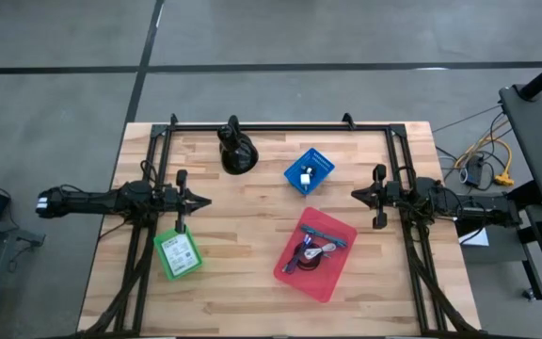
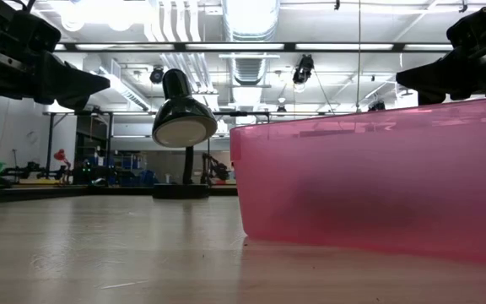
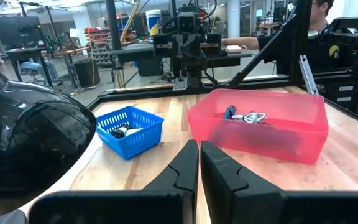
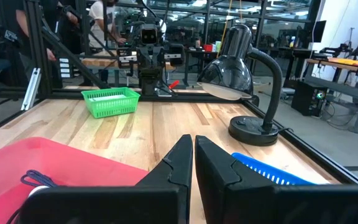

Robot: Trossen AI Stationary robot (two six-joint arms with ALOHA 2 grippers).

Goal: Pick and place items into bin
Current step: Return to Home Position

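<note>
Wooden table (image 1: 243,273) was seen from above, and coiled cables (image 1: 309,252) were found inside the pink bin (image 1: 332,275). Left gripper (image 1: 201,200) and right gripper (image 1: 357,195) were held above opposite table sides, both with fingers pressed together

The table (image 1: 252,217) is pale wood in jointed strips, smooth with a low sheen. The bin (image 3: 266,134) is smooth, translucent pink plastic, and a silver connector (image 3: 253,116) in it glints like metal. The blue basket (image 3: 135,140) and green basket (image 4: 110,102) are openwork plastic. The lamp (image 3: 30,143) is glossy black. The frame (image 1: 280,126) looks like matt black metal. The left gripper (image 3: 199,146) and right gripper (image 4: 192,142) are matt black, seemingly plastic.
</note>
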